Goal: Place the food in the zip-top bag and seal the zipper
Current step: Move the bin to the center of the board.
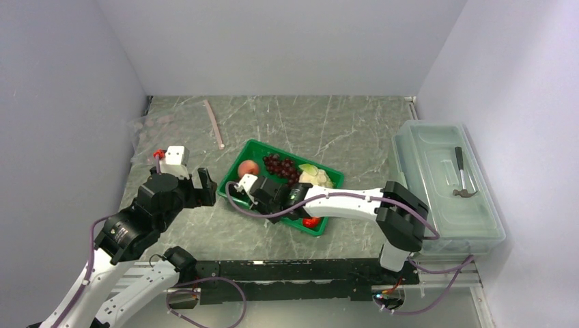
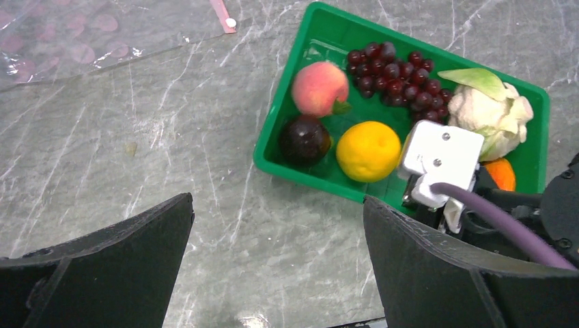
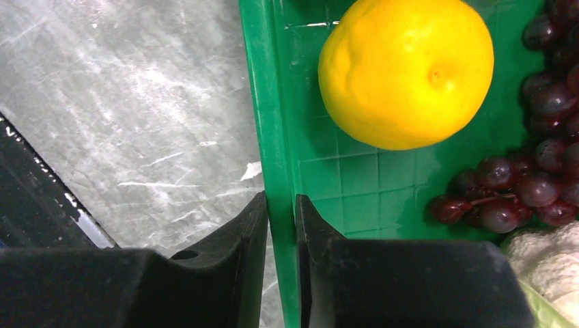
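Yellow lemon and the other food sit in the green tray, mid-tabletop. My right fingers are pinched on the tray's near-left wall, just beside the lemon. The clear bag lies well apart at far left, its pink zipper on the tray side. My left fingers, wide open and empty, are nearer it.

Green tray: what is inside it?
Peach, grape bunch, cauliflower, lemon and dark plum show; an orange-red fruit is mostly covered by the right arm.
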